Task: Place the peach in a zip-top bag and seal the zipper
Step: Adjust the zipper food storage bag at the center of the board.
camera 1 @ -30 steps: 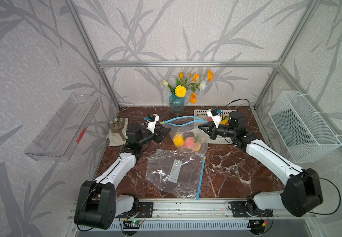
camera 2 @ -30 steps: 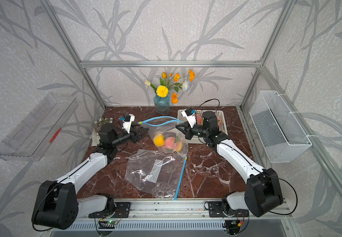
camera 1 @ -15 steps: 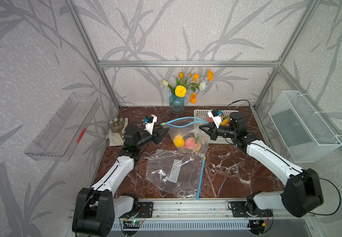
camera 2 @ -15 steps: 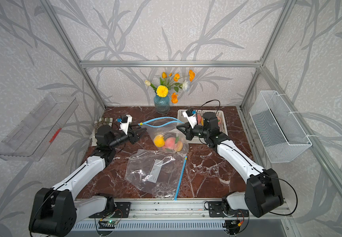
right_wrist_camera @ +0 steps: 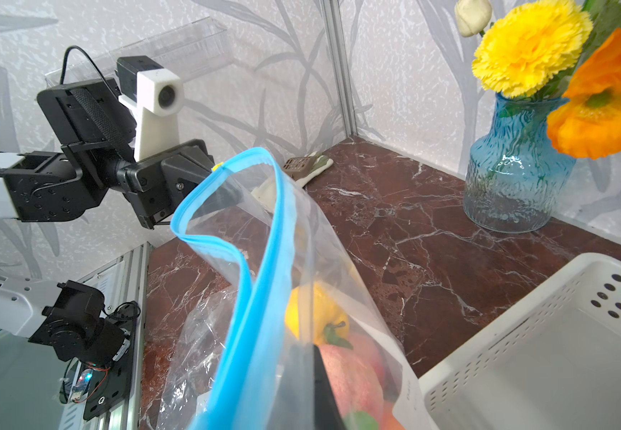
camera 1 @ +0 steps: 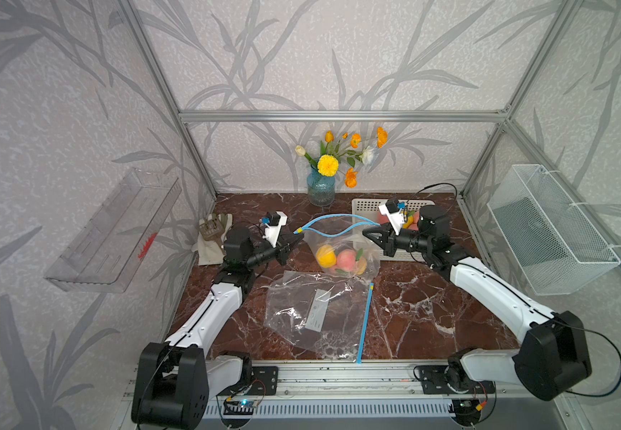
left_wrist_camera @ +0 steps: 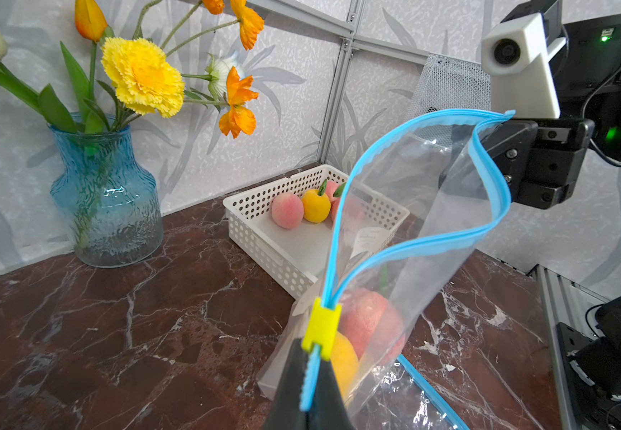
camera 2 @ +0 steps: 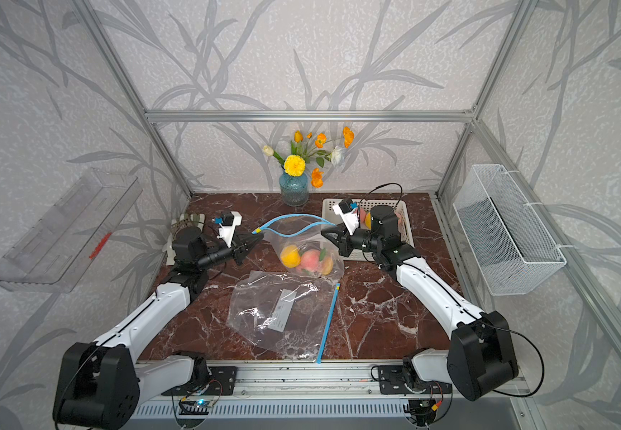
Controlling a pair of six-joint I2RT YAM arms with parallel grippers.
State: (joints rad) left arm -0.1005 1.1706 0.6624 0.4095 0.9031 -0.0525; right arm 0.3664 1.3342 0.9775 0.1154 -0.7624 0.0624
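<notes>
Pink peach (camera 1: 346, 257) blurred inside clear blue-zippered bag (camera 1: 353, 238), left jaws pinching its 9 o'clock corner, right jaws its 3 o'clock.

I read the zip-top bag (camera 1: 367, 246) as clear, its zipper strip (left_wrist_camera: 485, 160) blue, its slider (left_wrist_camera: 320, 324) yellow. The peach (left_wrist_camera: 370, 324) is pink; the fruit (left_wrist_camera: 343, 358) beside it is yellow-orange. The counter (camera 1: 431, 298) is dark red marble with white veins. The vase (camera 1: 320, 190) is ribbed blue glass, the basket (left_wrist_camera: 264, 238) white and perforated.
</notes>
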